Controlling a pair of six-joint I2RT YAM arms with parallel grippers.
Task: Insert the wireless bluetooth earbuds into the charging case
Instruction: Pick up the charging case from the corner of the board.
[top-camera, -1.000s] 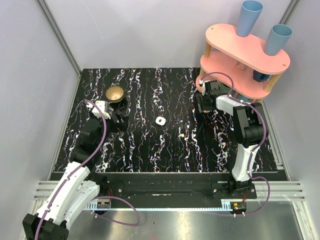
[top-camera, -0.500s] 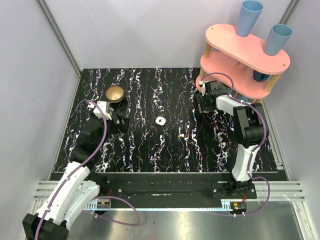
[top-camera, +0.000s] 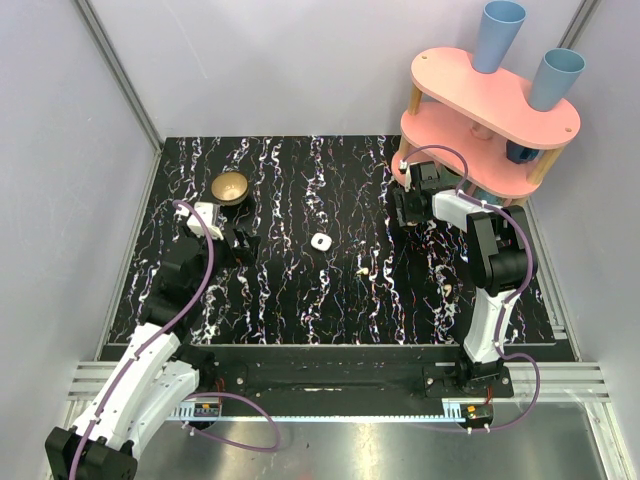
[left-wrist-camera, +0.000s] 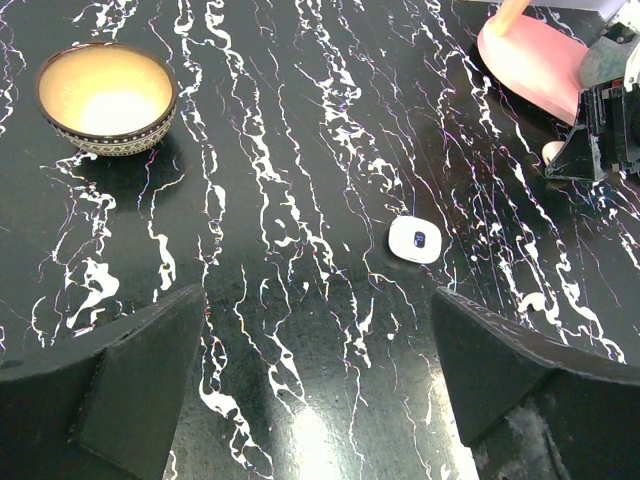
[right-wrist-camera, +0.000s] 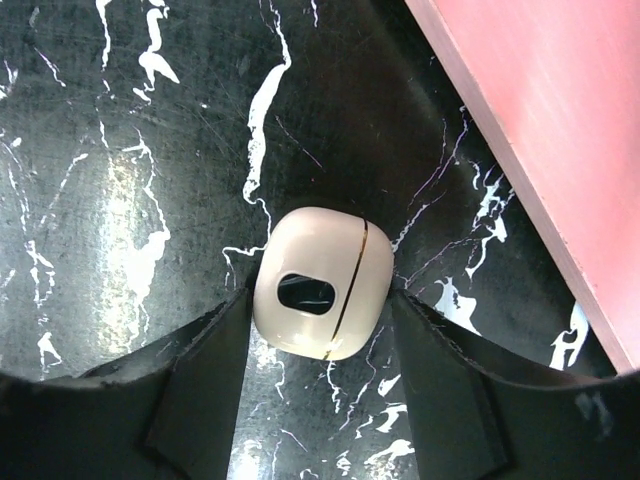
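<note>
A cream charging case (right-wrist-camera: 323, 283) with a gold seam lies on the black marbled table, close to the pink shelf's base. My right gripper (right-wrist-camera: 322, 296) straddles it, and both fingertips press its sides. A second, white charging case (top-camera: 320, 241) sits shut mid-table and shows in the left wrist view as the white case (left-wrist-camera: 414, 240). Two tiny cream earbuds lie loose: one earbud (top-camera: 361, 270) is near the middle and the other earbud (top-camera: 449, 288) lies further right. My left gripper (left-wrist-camera: 320, 380) hovers wide open over bare table, left of the white case.
A small gold-lined bowl (top-camera: 231, 187) stands at the back left. The pink three-tier shelf (top-camera: 490, 110) with two blue cups (top-camera: 500, 35) fills the back right corner, its lower board (right-wrist-camera: 540, 130) right beside my right gripper. Grey walls enclose the table.
The right fingers have drawn in onto the cream case's sides. Neither arm nor any object has visibly shifted in the top view.
</note>
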